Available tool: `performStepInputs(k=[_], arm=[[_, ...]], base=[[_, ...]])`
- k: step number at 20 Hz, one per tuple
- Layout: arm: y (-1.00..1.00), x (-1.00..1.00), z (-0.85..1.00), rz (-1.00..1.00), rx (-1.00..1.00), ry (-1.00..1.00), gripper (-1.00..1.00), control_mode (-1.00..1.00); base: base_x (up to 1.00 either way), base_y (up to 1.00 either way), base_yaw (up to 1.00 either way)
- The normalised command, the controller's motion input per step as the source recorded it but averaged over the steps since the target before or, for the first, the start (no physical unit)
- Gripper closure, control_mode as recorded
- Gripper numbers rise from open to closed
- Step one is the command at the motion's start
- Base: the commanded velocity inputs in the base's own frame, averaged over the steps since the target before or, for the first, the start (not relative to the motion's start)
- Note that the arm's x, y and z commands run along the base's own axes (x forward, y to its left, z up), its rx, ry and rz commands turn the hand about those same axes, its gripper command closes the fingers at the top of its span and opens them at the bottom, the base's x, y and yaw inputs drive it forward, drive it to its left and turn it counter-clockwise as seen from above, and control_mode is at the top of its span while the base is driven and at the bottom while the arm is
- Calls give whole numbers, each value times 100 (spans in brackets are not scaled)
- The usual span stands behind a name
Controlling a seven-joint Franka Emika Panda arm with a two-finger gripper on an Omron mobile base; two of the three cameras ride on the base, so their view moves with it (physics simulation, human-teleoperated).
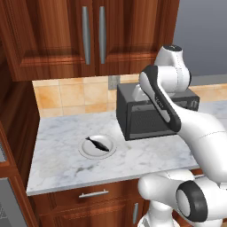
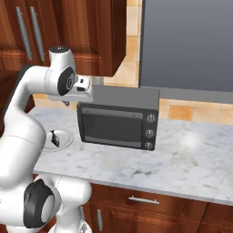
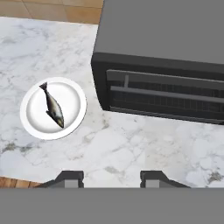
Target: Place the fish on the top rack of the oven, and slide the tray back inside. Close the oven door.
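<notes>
You see the fish [image 3: 53,107] lying on a white plate [image 3: 74,103] on the marble worktop [image 3: 131,148], left of the dark toaster oven [image 3: 162,65]. In the hand view its long axis runs diagonally, tail toward the upper left. Your claw [image 3: 111,178] hangs above the worktop, well apart from the fish, jaws apart and holding nothing. The right base view shows the toaster oven's three knobs [image 2: 149,132].

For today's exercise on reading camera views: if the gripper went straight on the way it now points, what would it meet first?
Probably the bare marble counter, between the white plate holding the fish and the toaster oven. The gripper points down there; depth is unclear.
</notes>
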Motion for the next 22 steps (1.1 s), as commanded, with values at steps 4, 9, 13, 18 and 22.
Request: performStepInputs(k=[4, 9, 13, 18, 22], arm=[[0, 0, 0, 0, 0, 0, -100, -100], [69, -25, -50, 6, -1, -1, -100, -100], [100, -1, -66, 8, 0, 0, -100, -100], [93, 0, -61, 15, 0, 6, -100, -100], [80, 22, -61, 12, 0, 9, -100, -100]], base=[[0, 0, 0], [0, 0, 0], [0, 0, 0], [0, 0, 0], [0, 0, 0]])
